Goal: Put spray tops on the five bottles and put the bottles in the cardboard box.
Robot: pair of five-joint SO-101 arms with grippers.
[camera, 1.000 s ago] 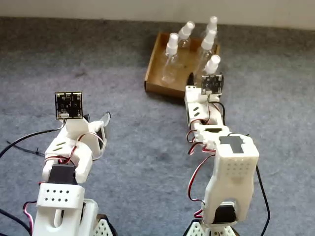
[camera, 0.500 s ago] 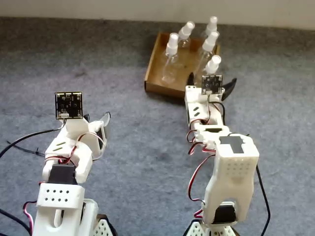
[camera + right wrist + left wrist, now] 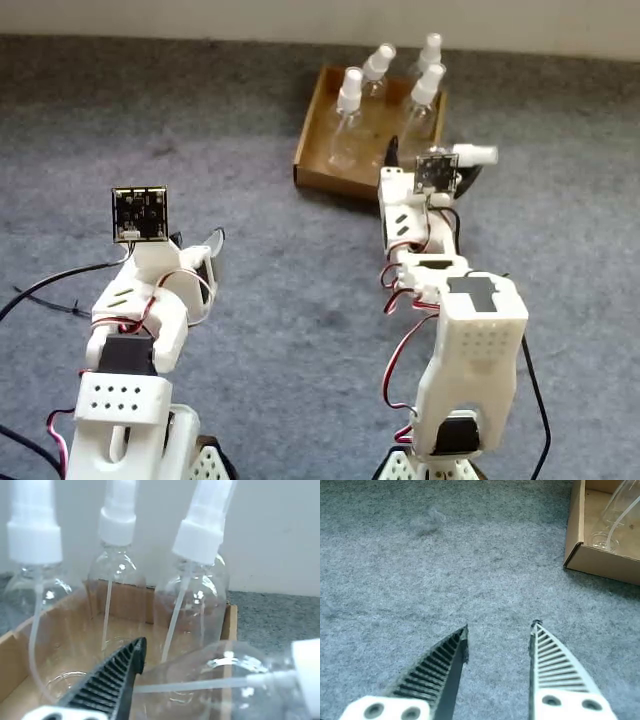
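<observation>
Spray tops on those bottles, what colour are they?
White; the spray tops show best in the right wrist view.

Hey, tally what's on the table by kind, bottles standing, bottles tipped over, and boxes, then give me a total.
Upright bottles: 4
Tipped bottle: 1
Cardboard box: 1
Total: 6

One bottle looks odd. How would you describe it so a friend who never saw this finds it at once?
Find the cardboard box at the far side of the grey carpet. At its corner nearest the right arm is a clear bottle. The four other bottles stand upright; this one lies tipped sideways, its white spray top poking past the box's edge.
</observation>
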